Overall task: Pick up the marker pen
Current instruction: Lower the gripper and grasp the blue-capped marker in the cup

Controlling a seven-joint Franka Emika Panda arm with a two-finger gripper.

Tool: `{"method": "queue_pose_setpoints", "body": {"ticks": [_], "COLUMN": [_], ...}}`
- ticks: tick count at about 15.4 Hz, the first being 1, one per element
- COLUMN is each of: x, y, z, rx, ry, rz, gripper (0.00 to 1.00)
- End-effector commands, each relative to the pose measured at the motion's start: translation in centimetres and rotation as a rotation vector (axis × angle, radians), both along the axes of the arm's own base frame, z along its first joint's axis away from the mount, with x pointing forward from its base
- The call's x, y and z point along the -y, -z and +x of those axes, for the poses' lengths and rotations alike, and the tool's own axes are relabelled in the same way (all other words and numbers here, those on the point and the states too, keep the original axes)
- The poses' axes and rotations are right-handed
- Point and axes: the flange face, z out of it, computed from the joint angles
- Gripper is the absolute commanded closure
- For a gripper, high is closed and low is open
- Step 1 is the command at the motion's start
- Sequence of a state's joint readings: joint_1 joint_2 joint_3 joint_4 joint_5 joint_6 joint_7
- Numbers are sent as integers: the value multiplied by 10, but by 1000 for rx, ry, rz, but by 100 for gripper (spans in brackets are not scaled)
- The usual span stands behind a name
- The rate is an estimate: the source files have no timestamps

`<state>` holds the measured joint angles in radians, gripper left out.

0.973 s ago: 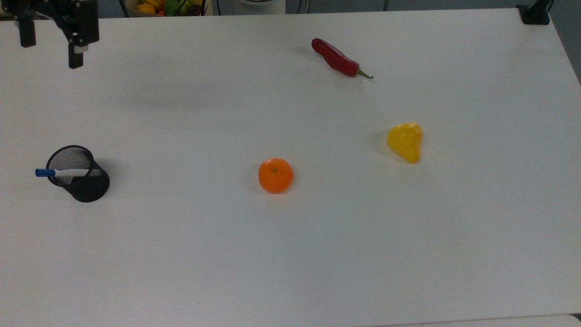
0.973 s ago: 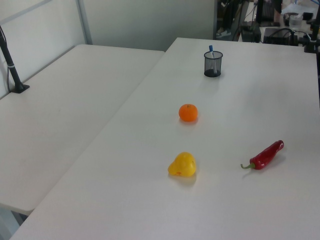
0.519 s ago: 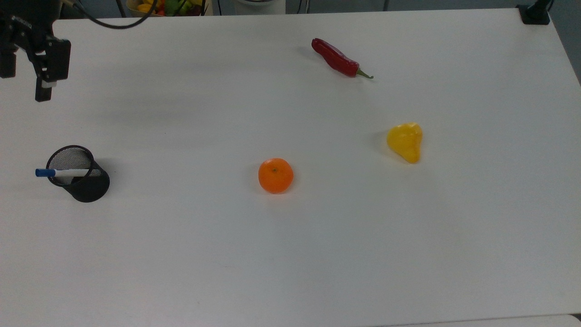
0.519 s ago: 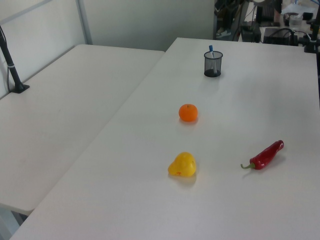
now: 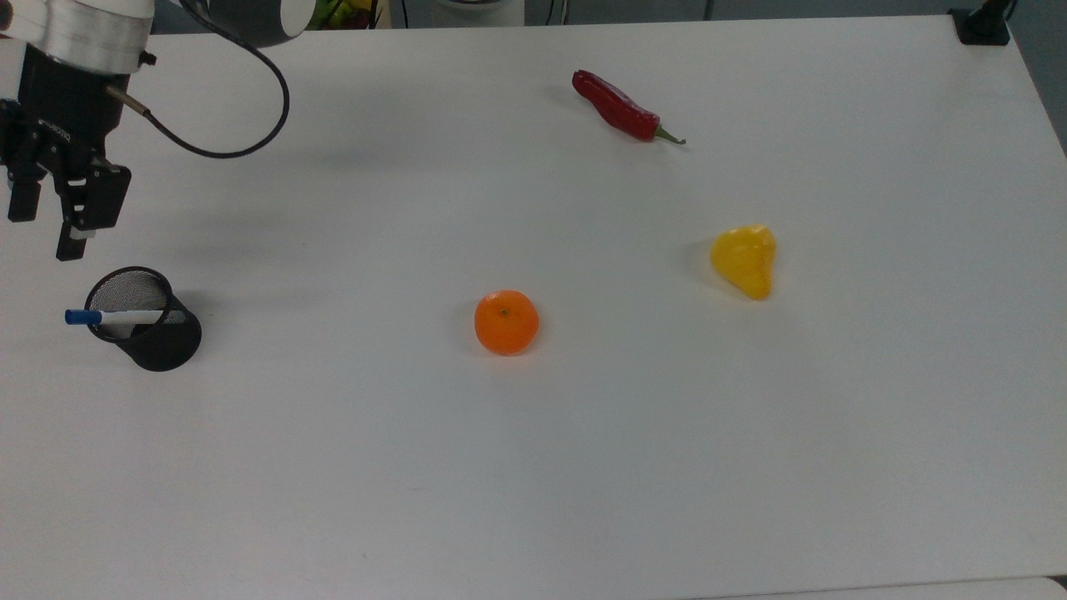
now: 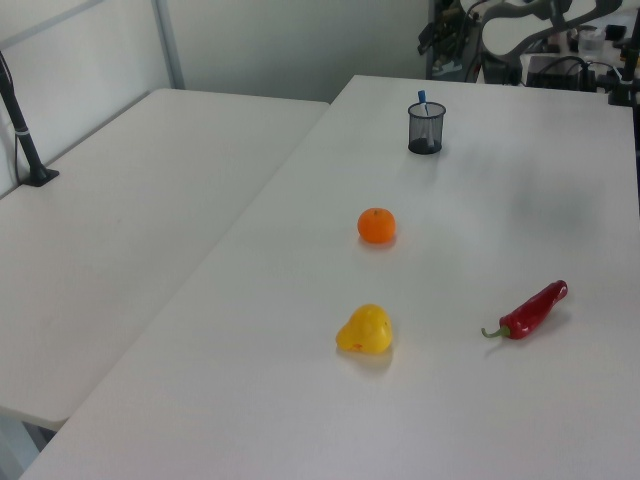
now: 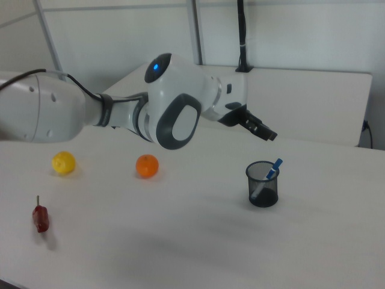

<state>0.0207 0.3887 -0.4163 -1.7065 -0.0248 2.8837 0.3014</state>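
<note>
In the top view, going from its left, I see my gripper hanging above the table, near the black mesh cup but not yet over it; its two fingers are spread apart with nothing between them. The marker pen stands leaning inside the cup, blue cap out over the rim toward the top view's left (only this upper part is free to grasp). I would bring the gripper over the cap, align the fingers across the pen, descend without touching the rim, then lift along the pen's lean; the cup looks light and may tip. Further right lie the orange, the red chili and the yellow pepper, well apart from my work.
</note>
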Motion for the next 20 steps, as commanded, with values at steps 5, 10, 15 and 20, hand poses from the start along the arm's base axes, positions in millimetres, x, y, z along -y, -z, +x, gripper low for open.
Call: {"method": "queue_pose_setpoints", "body": {"ticks": [5,10,15,20], "x": [10,11,15,20], "y": [60,85,103,117], "z": [9,15,16,21], "rx": [-1,10,20,49], "ry": [12,0,-1,7], "rz": [-29,-51,-62,-67], "gripper": [27,27,27,29]}}
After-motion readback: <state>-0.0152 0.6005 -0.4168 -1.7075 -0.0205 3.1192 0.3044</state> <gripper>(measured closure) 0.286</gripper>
